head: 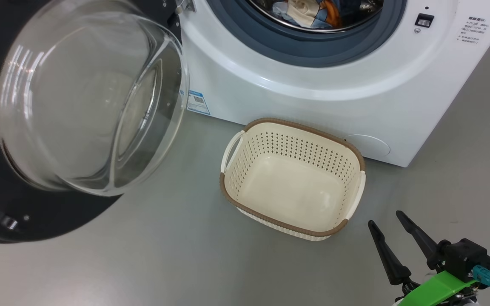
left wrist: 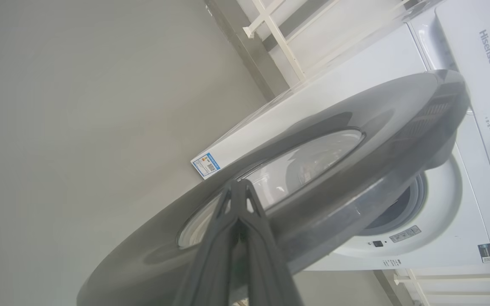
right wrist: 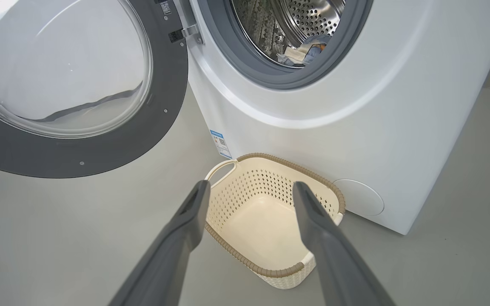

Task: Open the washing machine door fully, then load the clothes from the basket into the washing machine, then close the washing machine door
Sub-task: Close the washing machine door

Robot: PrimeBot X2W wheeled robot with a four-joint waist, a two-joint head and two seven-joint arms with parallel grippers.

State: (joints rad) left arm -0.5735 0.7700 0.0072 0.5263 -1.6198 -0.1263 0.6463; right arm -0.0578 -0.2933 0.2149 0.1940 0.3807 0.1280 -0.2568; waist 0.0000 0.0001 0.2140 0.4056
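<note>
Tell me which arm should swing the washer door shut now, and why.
Left. The left gripper, shut, points at the outer face of the washing machine door, probably placed to push it. The right gripper hangs open near the empty basket, away from the door. The clothes already lie in the drum.

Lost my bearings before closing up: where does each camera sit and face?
Head view: on the head, looking down at the empty basket, open washing machine door and clothes inside the washing machine; open right claw lower right.
Left wrist view: on the left wrist, facing the door's outer face; shut left claw.
Right wrist view: on the right wrist, facing basket and washing machine between its fingers.
Head and right wrist views share the basket.
</note>
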